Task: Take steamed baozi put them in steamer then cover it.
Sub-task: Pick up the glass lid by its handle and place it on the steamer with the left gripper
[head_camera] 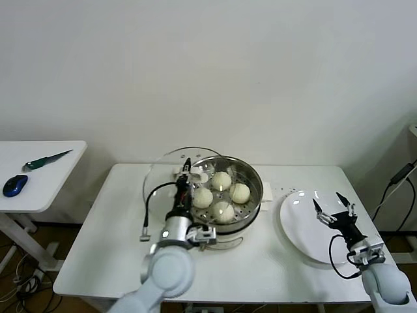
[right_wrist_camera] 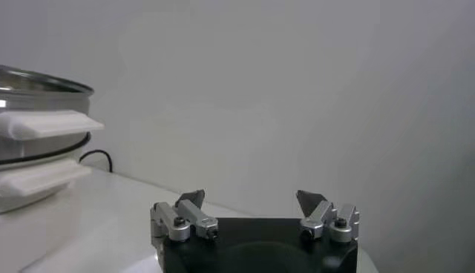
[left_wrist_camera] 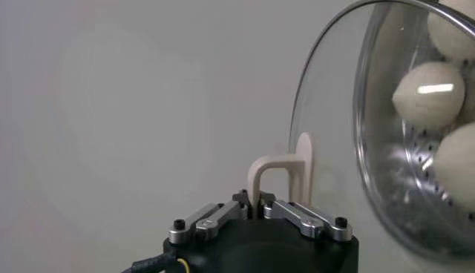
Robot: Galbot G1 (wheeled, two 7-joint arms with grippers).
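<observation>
- Your left gripper [head_camera: 187, 171] is clamped on the white bar handle [left_wrist_camera: 280, 176] of the round clear glass cover w/ metal rim [head_camera: 163, 171], held tilted at the left edge of the shiny round steel steamer [head_camera: 251, 175]
- Four cream-white round baozi [head_camera: 222, 195] sit inside the steamer
- Your right gripper [head_camera: 333, 210], jaws wide apart & holding nothing, hovers over the flat white plate [head_camera: 301, 228] on the white table [head_camera: 111, 248]

We see even, soft indoor light; glare streaks the plate [head_camera: 306, 225] and one baozi [left_wrist_camera: 429, 93], shadows stay faint, and the steamer [right_wrist_camera: 33, 141] looks perhaps slightly blurred.
</observation>
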